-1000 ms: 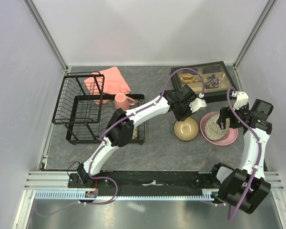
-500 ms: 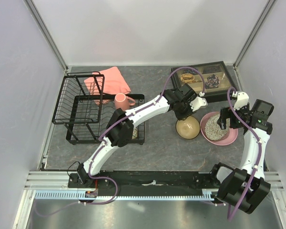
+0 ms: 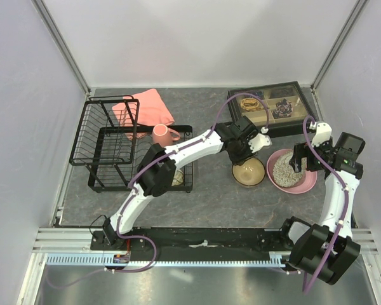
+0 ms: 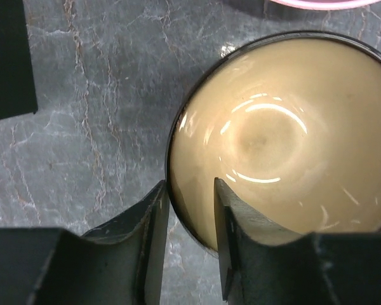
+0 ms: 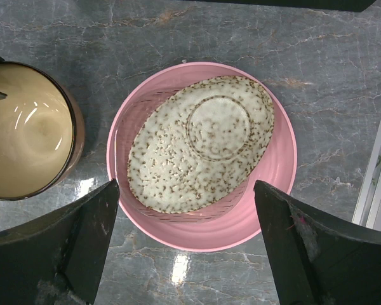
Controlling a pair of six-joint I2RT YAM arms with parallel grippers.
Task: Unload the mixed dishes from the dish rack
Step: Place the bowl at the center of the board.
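The small brown bowl (image 3: pixel 249 171) stands open side up on the table, its glossy tan inside filling the left wrist view (image 4: pixel 273 133). My left gripper (image 3: pixel 244 154) is opening around its near rim (image 4: pixel 190 200), one finger (image 4: pixel 153 222) outside and one (image 4: pixel 227 222) inside. The grey speckled bowl (image 5: pixel 200 143) lies upside down and tilted on the large pink plate (image 5: pixel 276 184) to the right of the brown bowl. My right gripper (image 5: pixel 185 197) hangs wide open above them (image 3: pixel 303 159). The pink mug (image 3: pixel 162 134) sits in the black wire dish rack (image 3: pixel 108 149) at the left.
A pink folded cloth (image 3: pixel 153 105) lies behind the rack. A black compartmented tray of trinkets (image 3: pixel 273 107) stands at the back right, just behind the bowl and plate. Enclosure walls rise on the left, back and right.
The brown bowl still sits open side up on the table. My left gripper has hardly moved. The right arm has not moved.
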